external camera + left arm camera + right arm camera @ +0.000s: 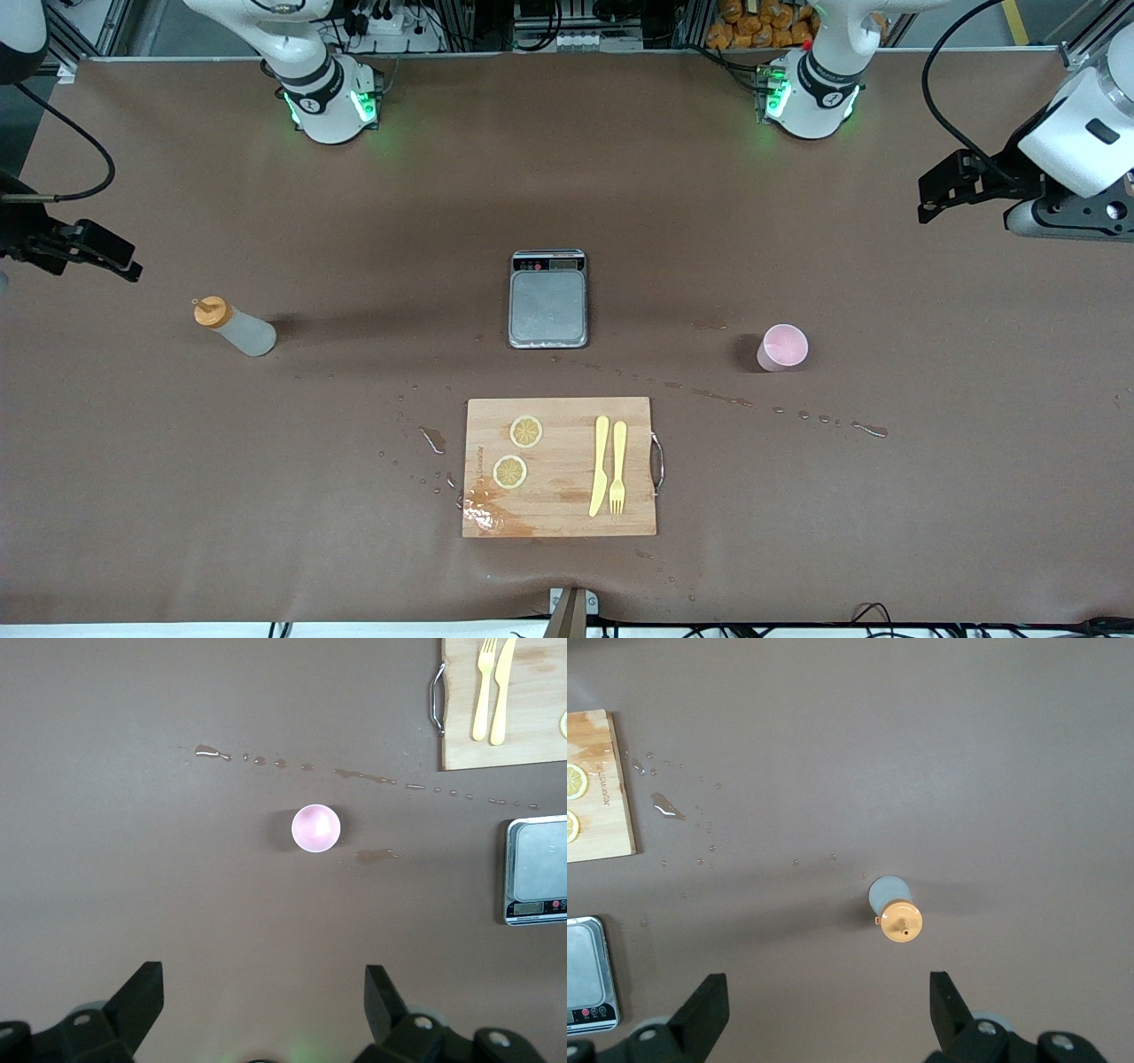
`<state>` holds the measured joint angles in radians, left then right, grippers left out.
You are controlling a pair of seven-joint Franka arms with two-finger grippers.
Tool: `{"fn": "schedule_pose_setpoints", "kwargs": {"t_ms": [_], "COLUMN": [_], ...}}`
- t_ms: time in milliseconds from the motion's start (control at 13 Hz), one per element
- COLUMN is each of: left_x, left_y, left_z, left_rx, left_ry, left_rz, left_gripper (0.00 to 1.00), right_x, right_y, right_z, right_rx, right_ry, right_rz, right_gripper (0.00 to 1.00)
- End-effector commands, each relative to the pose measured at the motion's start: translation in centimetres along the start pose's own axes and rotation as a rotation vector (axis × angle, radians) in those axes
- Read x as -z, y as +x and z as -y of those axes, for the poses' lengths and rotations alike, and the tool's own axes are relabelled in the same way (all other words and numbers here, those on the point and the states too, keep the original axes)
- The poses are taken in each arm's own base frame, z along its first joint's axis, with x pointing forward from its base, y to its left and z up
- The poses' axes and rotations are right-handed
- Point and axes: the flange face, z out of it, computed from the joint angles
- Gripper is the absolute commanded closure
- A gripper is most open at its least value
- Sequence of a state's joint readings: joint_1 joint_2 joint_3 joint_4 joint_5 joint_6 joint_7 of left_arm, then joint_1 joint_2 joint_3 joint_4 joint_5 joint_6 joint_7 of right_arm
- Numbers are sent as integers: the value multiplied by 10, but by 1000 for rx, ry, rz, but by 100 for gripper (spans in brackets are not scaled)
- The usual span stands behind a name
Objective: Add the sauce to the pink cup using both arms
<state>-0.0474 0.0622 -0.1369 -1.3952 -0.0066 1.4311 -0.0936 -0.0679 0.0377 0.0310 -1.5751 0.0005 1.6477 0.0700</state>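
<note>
The sauce (pixel 235 326), a whitish squeeze bottle with an orange cap, stands upright toward the right arm's end of the table. In the right wrist view the sauce (pixel 897 911) shows from above, a little way off from my right gripper (pixel 828 988), which hangs high over the bare mat, open and holding nothing. The pink cup (pixel 783 346) stands upright toward the left arm's end. My left gripper (pixel 263 979) is open and empty too, high over the mat, with the pink cup (pixel 316 828) well apart from its fingers.
A steel scale (pixel 548 298) sits mid-table between bottle and cup. Nearer the front camera lies a wooden cutting board (pixel 560 496) with two lemon slices (pixel 526 431), a yellow knife and fork (pixel 617 465). Wet drops (pixel 870 430) trail across the mat between board and cup.
</note>
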Motion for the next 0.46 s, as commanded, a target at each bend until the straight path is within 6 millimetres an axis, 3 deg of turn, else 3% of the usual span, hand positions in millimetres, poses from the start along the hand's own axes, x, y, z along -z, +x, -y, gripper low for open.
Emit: {"fn": "schedule_pose_setpoints", "kwargs": {"t_ms": [0, 385], "left_x": [9, 11], "left_y": [-6, -7], "left_z": [5, 0], "left_rx": [15, 2], "left_ry": [12, 5], "left_rz": [-29, -34], "left_gripper": [0, 0], "right_x": [1, 0], "right_y": [-9, -9], "right_z": [-2, -1], "right_rx": [-4, -2], "right_ry": [-12, -11], "right_rz": [-12, -18], "right_gripper": [0, 0]}}
